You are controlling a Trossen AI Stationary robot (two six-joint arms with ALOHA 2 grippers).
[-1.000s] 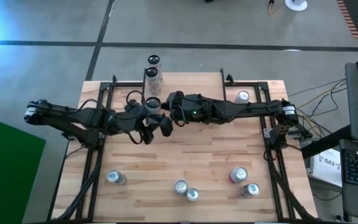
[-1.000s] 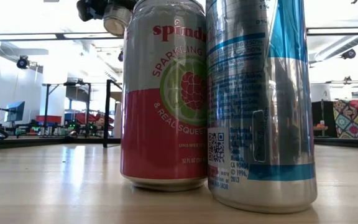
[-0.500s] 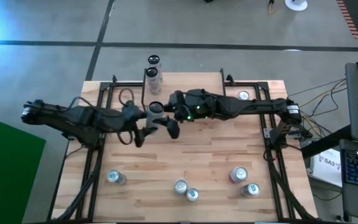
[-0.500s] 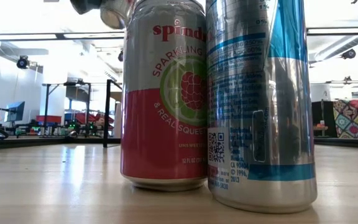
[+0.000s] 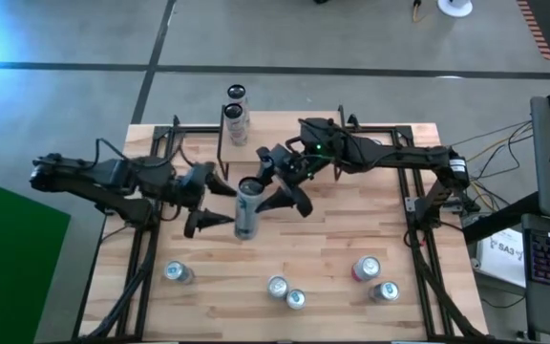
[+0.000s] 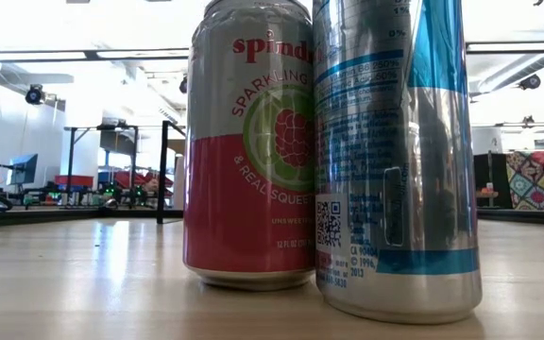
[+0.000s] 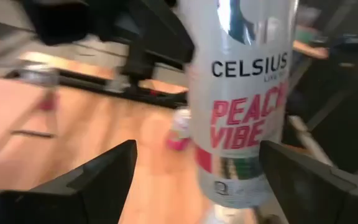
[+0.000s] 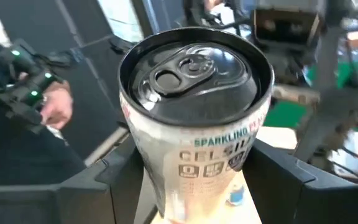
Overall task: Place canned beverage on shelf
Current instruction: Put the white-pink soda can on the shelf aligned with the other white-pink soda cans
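Above the middle of the table [image 5: 332, 239], the right gripper [image 5: 277, 182] held a tall silver can [image 5: 247, 208], its fingers closed on the upper part of the body, as the right wrist view confirmed with the lid between them. The left gripper [image 5: 203, 199] stood just beside the can with its fingers spread wide and apart from it, holding nothing. The shelf [image 5: 225, 129] lay toward the far edge, with one can [image 5: 235, 117] standing on it and another [image 5: 236, 93] just beyond; whether that farther can rested on the board could not be told. In the inspector's judgement, the step in hand was passing the can to the left gripper. It should be kept upright, lifted clear of the board's edge, and lowered onto bare board beside the standing can before release. The left gripper should first move in and take hold of the can. Other cans stood along the near edge, some side by side, among them a red can [image 5: 366, 268], and a further one near the right rear corner [image 5: 372, 148]; none obstructed the route.
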